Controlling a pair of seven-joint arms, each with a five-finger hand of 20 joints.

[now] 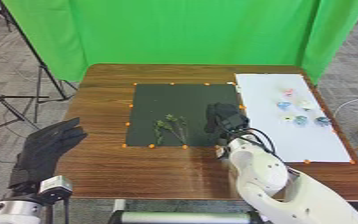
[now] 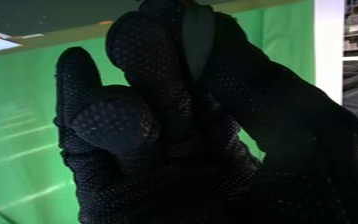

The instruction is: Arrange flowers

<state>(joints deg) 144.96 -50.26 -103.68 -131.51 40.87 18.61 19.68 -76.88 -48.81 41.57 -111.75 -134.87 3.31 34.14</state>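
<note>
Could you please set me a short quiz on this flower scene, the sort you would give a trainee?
1. Multiple choice: what lies beneath the right hand in the head view?
a) the floor
b) the dark mat
c) the bare wood

2. True or false: in the head view, the leafy stems lie to the left of the right hand.

3. Fill in the missing word: the flower nearest the far end of the white sheet is ____ in colour.

Key: 1 b; 2 true; 3 pink.
</note>
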